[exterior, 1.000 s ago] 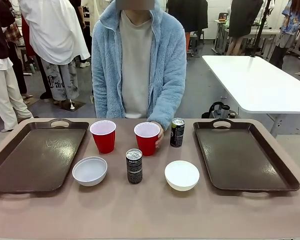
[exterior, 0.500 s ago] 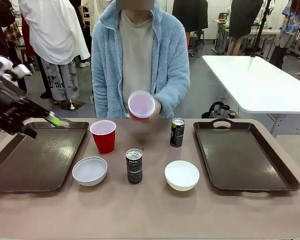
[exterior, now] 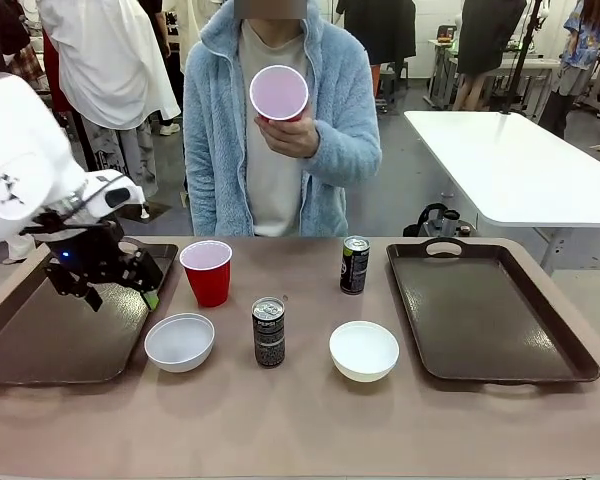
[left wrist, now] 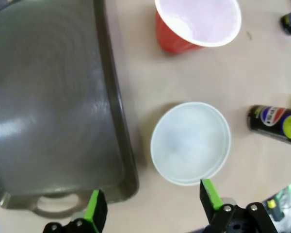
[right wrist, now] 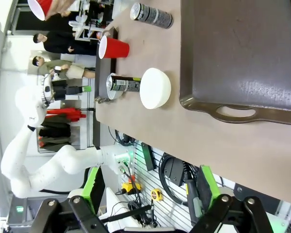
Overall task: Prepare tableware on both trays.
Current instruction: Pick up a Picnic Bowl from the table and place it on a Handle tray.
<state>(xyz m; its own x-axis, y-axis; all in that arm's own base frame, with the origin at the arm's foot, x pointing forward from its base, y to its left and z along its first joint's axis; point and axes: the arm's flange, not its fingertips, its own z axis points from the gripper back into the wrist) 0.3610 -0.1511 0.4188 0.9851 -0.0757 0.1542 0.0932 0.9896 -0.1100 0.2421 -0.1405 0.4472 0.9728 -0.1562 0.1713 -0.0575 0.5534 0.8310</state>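
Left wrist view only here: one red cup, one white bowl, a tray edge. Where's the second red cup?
Observer: Off the table. The person's hand holds the second red cup up in front of the chest, mouth tipped toward the front camera.
Operator: What's past the Pepsi can?
Observer: The second white bowl sits on the table between that can and the right tray, not on it.
Operator: And the other arm?
Observer: The right gripper is open with nothing between its fingers, off the table's near edge, short of that tray's handle.
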